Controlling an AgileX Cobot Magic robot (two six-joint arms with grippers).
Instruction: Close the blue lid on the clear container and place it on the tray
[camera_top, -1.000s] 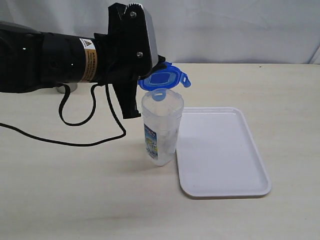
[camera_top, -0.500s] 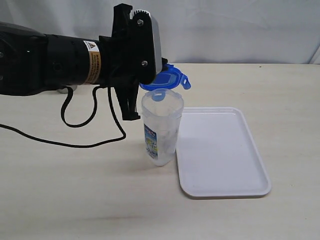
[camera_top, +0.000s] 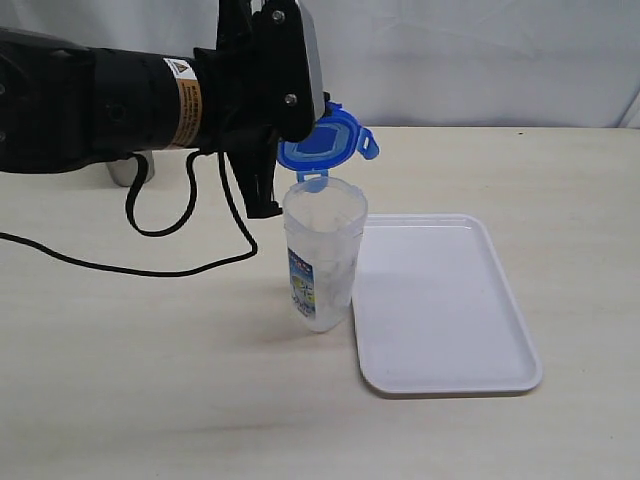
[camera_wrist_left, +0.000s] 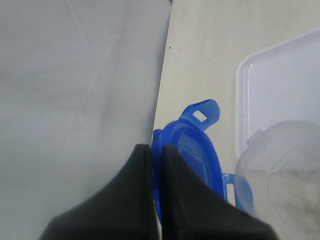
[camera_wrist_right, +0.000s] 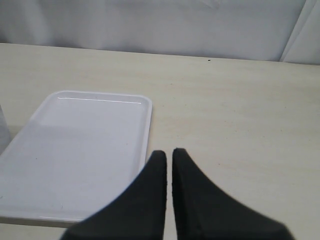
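The blue lid (camera_top: 325, 145) has come up and tipped steeper over the last second. It now hangs tilted above the far rim of the clear container (camera_top: 322, 262) with only its lowest flap down at the mouth, so it isn't seated yet. My left end effector (camera_wrist_left: 152, 148) is pinching the lid's edge, and I read this as re-angling before pressing down. The container stands on the bench (camera_top: 150, 380) just beside the tray (camera_top: 450, 335), not yet on it. My right end effector (camera_wrist_right: 166, 152) is pressed together and empty.

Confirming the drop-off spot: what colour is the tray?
The tray is plain white, with no pattern. It shows best in the exterior view.
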